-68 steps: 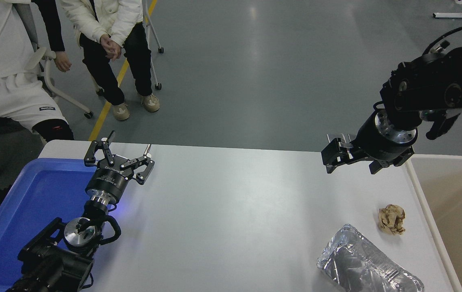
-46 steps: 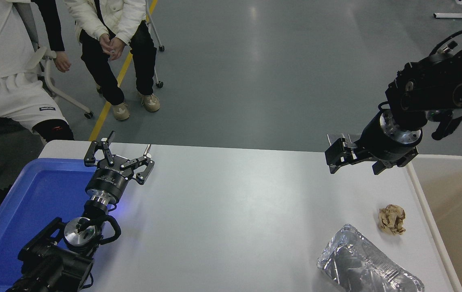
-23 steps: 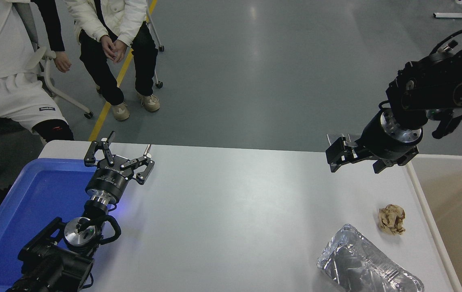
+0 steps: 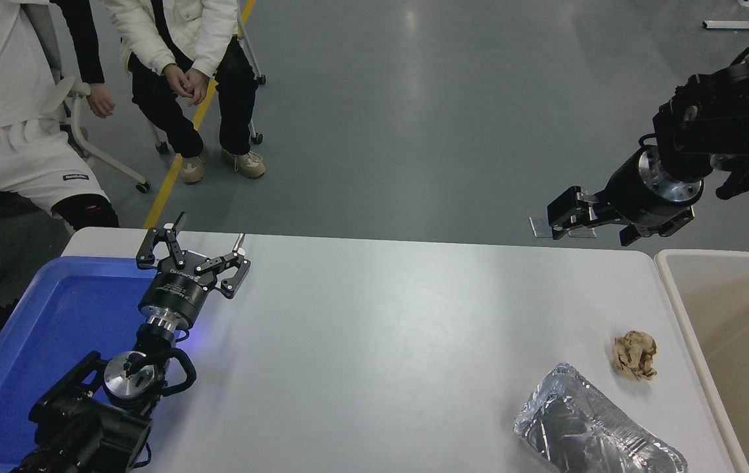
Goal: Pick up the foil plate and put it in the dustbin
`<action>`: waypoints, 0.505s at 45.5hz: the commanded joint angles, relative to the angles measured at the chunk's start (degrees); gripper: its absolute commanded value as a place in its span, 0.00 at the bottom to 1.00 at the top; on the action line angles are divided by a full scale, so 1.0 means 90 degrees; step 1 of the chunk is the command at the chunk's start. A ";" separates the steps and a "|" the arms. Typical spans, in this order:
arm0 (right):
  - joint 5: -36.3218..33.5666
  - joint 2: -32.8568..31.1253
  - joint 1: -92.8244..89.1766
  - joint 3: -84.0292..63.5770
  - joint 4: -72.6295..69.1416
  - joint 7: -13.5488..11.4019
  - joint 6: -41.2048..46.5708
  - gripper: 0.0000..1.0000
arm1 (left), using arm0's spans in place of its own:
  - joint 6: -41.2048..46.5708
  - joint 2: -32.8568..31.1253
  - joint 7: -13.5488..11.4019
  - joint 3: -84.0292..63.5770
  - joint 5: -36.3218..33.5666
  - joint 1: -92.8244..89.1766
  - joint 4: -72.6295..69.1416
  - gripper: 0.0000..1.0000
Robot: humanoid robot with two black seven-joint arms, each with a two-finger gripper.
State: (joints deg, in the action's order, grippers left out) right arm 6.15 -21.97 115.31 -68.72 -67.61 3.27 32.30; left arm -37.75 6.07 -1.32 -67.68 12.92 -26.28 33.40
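Meanwhile the right gripper (image 4: 562,217) has lifted up and away from the table (image 4: 381,328): half a second ago it hung over the far right corner, and now it sits beyond the far edge, higher and farther from the foil plate (image 4: 594,430). Its fingers are spread wide open. The foil plate lies untouched at the table's near right corner, just beside the dustbin (image 4: 690,341), with the crumpled paper ball (image 4: 635,355) a little farther up the table from it. That retreat suggests the pick has not begun; the arm must come back down toward the plate. The left gripper (image 4: 194,253) is parked with fingers spread at the table's left side, over the edge of the blue tray (image 4: 33,341).
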 commanded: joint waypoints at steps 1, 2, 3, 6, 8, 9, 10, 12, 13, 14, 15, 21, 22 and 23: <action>0.0107 -0.0927 -0.0137 0.0195 0.0013 -0.0002 -0.0043 1.00 | 0.0005 0.0000 0.0000 0.0000 0.0000 0.0000 0.0000 0.99; 0.0194 -0.1025 -0.0146 0.0156 0.0003 -0.0002 -0.0043 1.00 | -0.0004 0.0000 0.0000 0.0000 0.0000 0.0000 0.0000 0.99; 0.0330 -0.1142 -0.0156 0.0127 -0.0017 -0.0002 -0.0034 1.00 | -0.0004 0.0000 0.0000 0.0000 0.0000 0.0000 0.0000 0.99; 0.0954 -0.1561 -0.0176 0.0087 -0.0104 0.0008 -0.0034 1.00 | 0.0005 0.0000 0.0000 0.0000 0.0000 0.0000 0.0000 0.99; 0.1462 -0.1864 -0.0185 0.0106 -0.0183 0.0018 -0.0053 1.00 | -0.0004 0.0000 0.0000 0.0000 0.0000 0.0000 0.0000 0.99; 0.1726 -0.2030 -0.0185 0.0145 -0.0241 0.0018 -0.0053 1.00 | -0.0004 0.0000 0.0000 0.0000 0.0000 0.0000 0.0000 0.99; 0.1980 -0.2215 -0.0185 0.0165 -0.0300 0.0018 -0.0063 1.00 | 0.0005 0.0000 0.0000 0.0000 0.0000 0.0000 0.0000 0.99; 0.2459 -0.2635 -0.0176 0.0243 -0.0514 0.0018 -0.0082 1.00 | 0.0005 0.0000 0.0000 0.0000 0.0000 0.0000 0.0000 0.99; 0.2683 -0.2840 -0.0176 0.0301 -0.0631 0.0018 -0.0082 1.00 | 0.0005 0.0000 0.0000 0.0000 0.0000 0.0000 0.0000 0.99; 0.2888 -0.3026 -0.0176 0.0379 -0.0729 0.0018 -0.0082 1.00 | 0.0005 0.0000 0.0000 0.0000 0.0000 0.0000 0.0000 0.99; 0.3093 -0.3211 -0.0176 0.0438 -0.0807 0.0018 -0.0082 1.00 | -0.0004 0.0000 0.0000 0.0000 0.0000 0.0000 0.0000 0.99; 0.4120 -0.4140 -0.0176 0.0517 -0.1227 0.0018 -0.0082 1.00 | 0.0005 0.0000 0.0000 0.0000 0.0000 0.0000 0.0000 0.99; 0.4227 -0.4276 -0.0176 0.0517 -0.1267 0.0018 -0.0082 1.00 | 0.0005 0.0000 0.0000 0.0000 0.0000 0.0000 0.0000 0.99; 0.4315 -0.4394 -0.0185 0.0517 -0.1296 0.0008 -0.0082 1.00 | 0.0005 0.0000 0.0000 0.0000 0.0000 0.0000 0.0000 0.99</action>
State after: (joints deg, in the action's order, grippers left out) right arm 29.62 -47.03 113.87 -65.63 -73.82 3.42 31.69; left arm -37.75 6.06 -1.32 -67.68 12.92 -26.28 33.40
